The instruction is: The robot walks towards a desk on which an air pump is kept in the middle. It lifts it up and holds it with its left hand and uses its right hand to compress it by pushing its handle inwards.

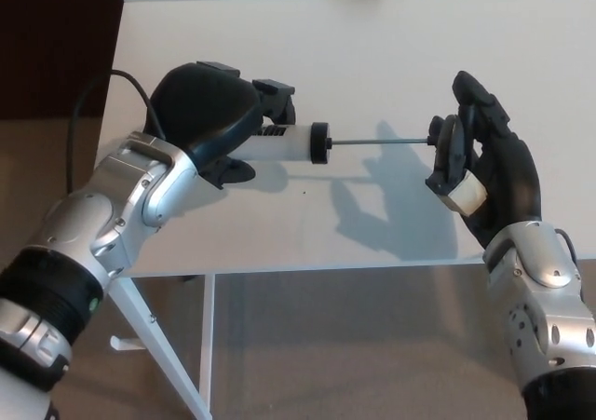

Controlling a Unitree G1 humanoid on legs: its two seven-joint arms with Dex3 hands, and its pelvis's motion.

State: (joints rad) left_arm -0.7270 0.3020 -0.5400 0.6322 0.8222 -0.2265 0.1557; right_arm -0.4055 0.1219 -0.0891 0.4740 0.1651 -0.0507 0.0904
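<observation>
My left hand (pixel 207 113) is wrapped tight around the white body of the air pump (pixel 284 144), holding it up above the tabletop (pixel 372 47), lying flat and pointing to my right. The thin rod (pixel 382 142) sticks out toward my right hand (pixel 484 173). That hand holds nothing, its fingers bent loosely; its palm presses on the handle (pixel 436 139). My right hand is near the tabletop's front edge. Behind the pump the tabletop is bare.
</observation>
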